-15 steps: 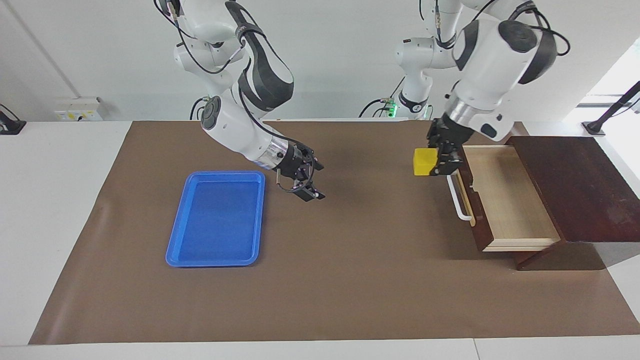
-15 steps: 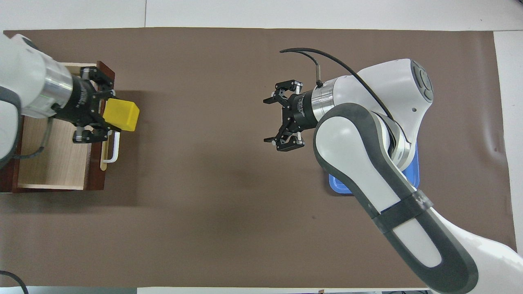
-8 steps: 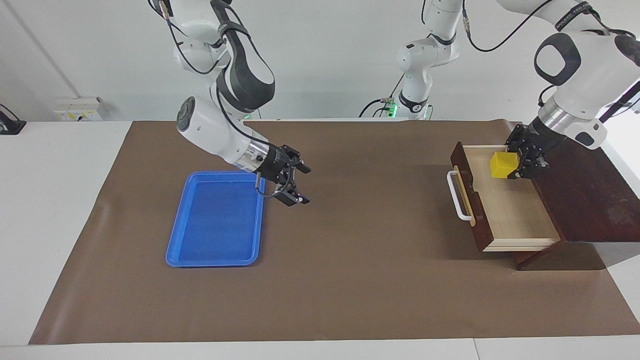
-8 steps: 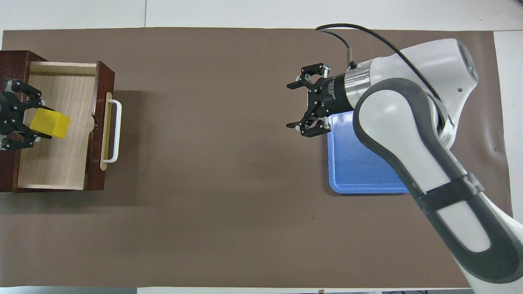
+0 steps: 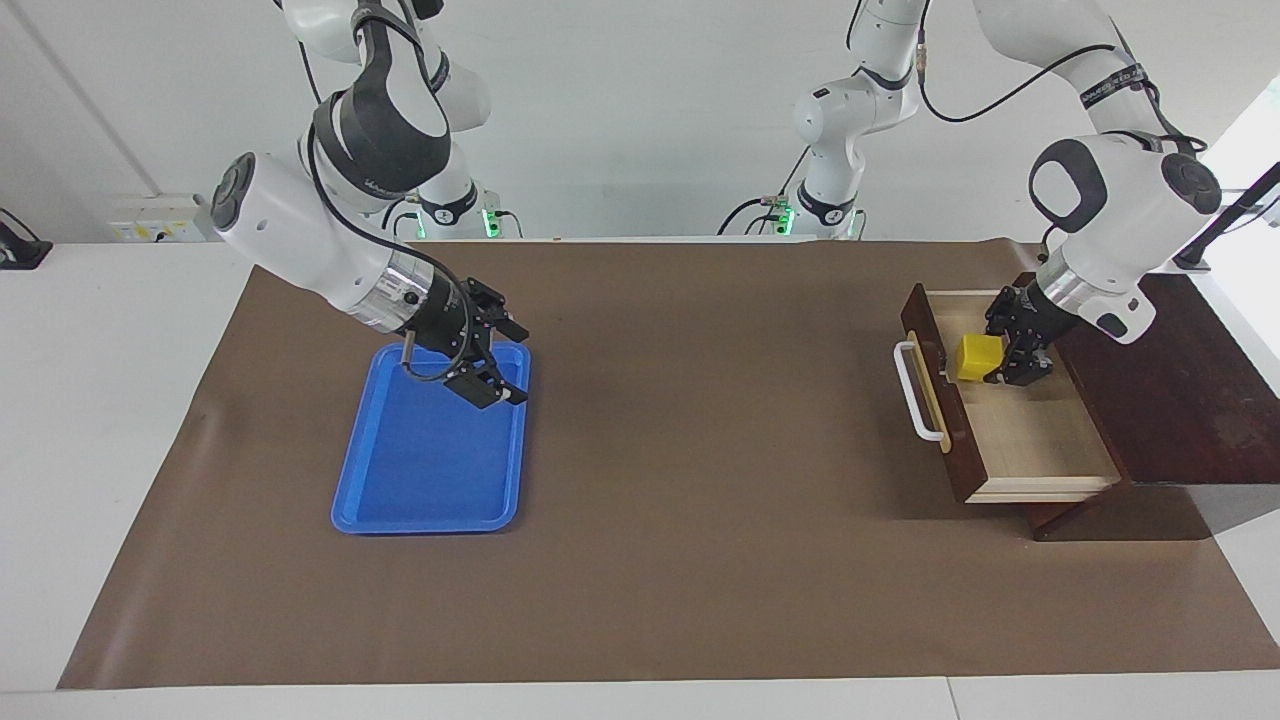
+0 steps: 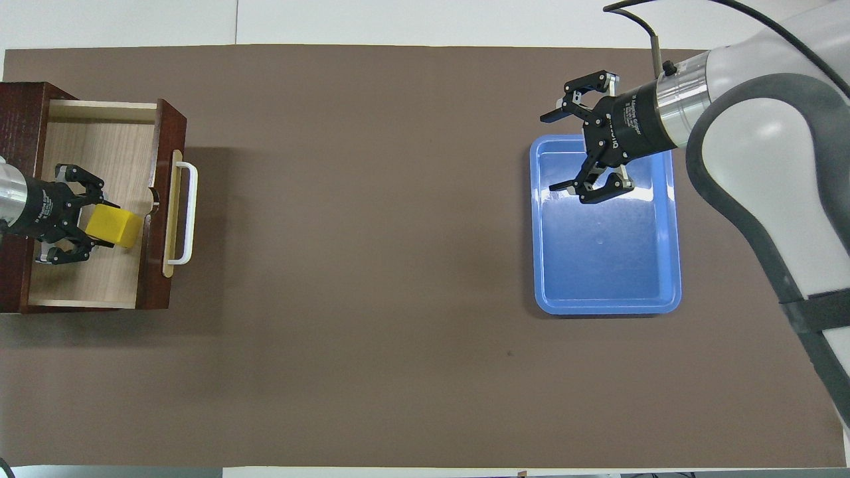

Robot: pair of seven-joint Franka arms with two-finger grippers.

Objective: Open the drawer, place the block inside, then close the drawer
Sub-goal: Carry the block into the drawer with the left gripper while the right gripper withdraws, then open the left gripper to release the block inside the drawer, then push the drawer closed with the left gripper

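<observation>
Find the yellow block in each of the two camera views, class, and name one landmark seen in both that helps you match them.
Facing view: the yellow block sits at the right, in the open drawer, held by the left gripper.
Overhead view: the yellow block sits at the left edge, in the same drawer.
Shared landmark: the drawer's white handle, beside the block in both.

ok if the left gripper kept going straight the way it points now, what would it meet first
Probably the dark brown wooden drawer: the left gripper, shut on the small yellow cube, points down and toward its front panel. Floor or panel first is unclear.
</observation>
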